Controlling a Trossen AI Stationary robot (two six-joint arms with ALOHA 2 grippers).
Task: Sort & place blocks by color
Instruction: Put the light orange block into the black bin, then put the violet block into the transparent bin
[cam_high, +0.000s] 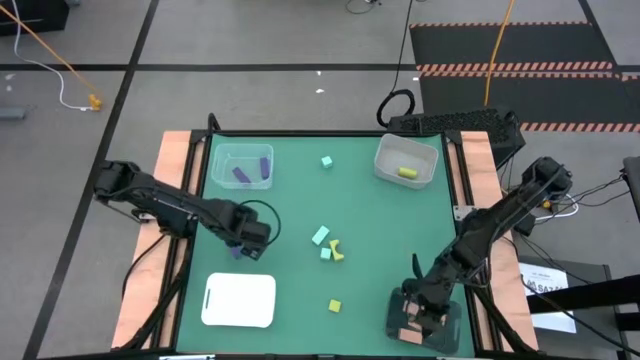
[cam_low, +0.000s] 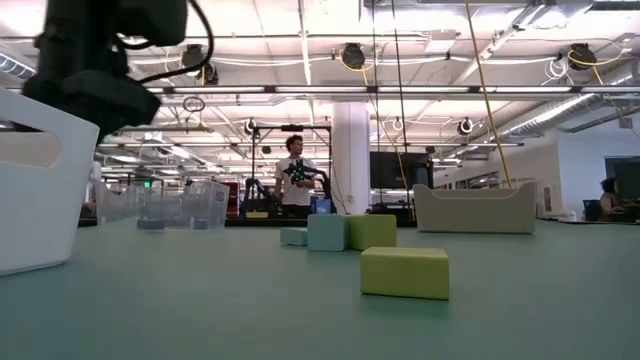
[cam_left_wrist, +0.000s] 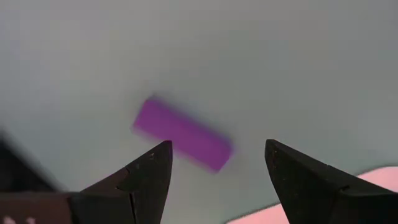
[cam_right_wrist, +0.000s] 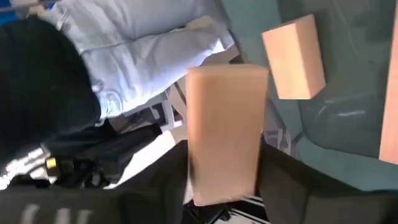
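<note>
Now | left gripper (cam_left_wrist: 214, 163) spread wide over purple bar (cam_left_wrist: 181, 134): square up, descend | right gripper (cam_right_wrist: 224, 186) releases salmon block (cam_right_wrist: 225, 124) over dark tray (cam_high: 448, 330).

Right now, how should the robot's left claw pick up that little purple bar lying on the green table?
The left gripper hangs open right above the small purple bar block, which lies flat and slanted on the green table. Probably best to come straight down and pinch its two long sides near the middle: that's its narrow way. A large wrist turn to square the fingers may help.
</note>
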